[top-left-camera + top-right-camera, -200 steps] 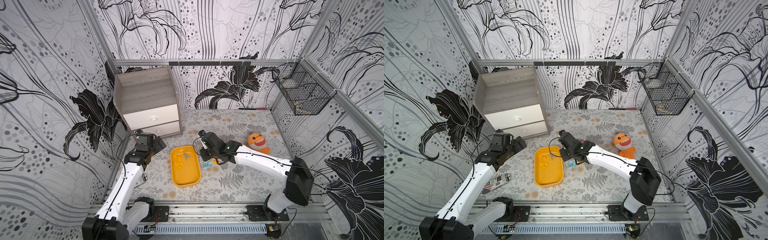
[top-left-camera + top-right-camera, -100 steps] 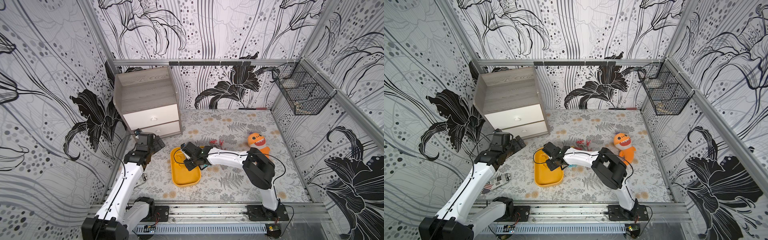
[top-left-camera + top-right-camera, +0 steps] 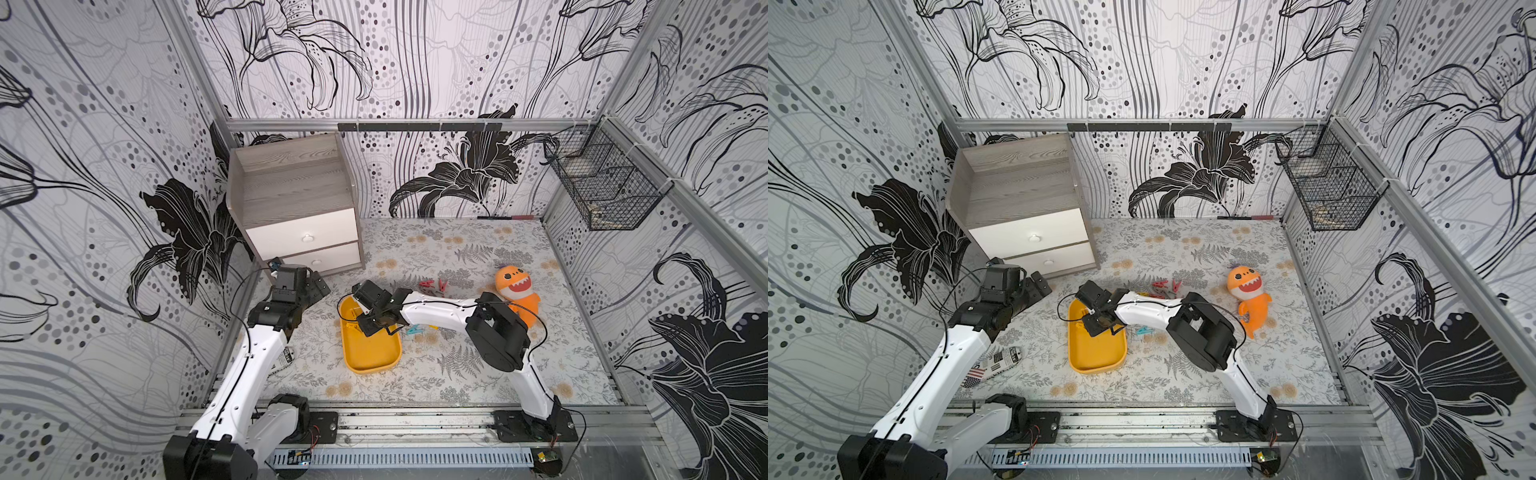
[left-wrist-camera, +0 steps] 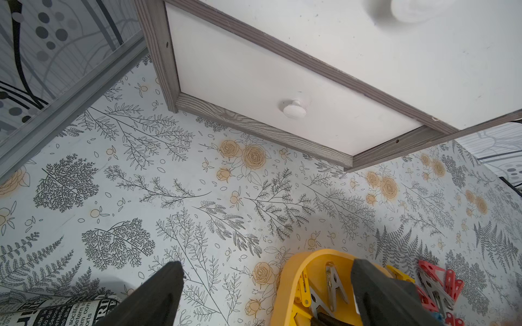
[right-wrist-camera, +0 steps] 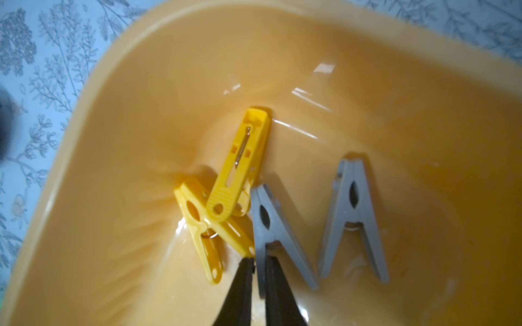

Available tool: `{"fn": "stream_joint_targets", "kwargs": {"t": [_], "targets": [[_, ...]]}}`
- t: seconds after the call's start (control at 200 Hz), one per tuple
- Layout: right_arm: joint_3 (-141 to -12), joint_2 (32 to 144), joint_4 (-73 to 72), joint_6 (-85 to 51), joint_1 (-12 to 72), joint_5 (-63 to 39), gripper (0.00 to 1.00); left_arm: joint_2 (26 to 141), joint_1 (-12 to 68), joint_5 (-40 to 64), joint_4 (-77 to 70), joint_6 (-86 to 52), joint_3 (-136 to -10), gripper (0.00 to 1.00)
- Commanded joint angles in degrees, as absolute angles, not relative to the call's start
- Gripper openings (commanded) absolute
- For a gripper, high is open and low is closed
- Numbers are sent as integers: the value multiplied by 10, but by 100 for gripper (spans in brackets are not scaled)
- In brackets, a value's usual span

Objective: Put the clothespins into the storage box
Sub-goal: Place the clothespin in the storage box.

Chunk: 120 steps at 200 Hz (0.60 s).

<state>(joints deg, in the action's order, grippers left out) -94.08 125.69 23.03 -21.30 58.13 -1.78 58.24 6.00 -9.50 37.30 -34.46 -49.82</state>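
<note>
L gripper apart | R gripper barely apart at grey clothespin in storage box, hold unclear

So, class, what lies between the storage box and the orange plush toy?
A teal clothespin beside the box, red clothespins farther back, and the right arm; in both top views.

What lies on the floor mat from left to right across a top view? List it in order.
newspaper-print roll → storage box → teal clothespin → red clothespins → orange plush toy
</note>
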Motion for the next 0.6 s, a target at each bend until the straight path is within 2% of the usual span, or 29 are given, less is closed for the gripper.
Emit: {"fn": "stream_joint_targets", "kwargs": {"t": [0.0,0.14,0.36,0.596], "targets": [[-971,1270,249,-210,573,-18,21,574,62,-106,367,-336,-509,97],[-969,1245,259,-201,568,-14,30,573,62,-108,369,-336,-511,97],[-895,1138,253,-198,558,12,31,576,62,-107,367,-335,-510,97],[-736,994,238,-200,499,29,32,572,62,-107,367,-335,-508,97]]}}
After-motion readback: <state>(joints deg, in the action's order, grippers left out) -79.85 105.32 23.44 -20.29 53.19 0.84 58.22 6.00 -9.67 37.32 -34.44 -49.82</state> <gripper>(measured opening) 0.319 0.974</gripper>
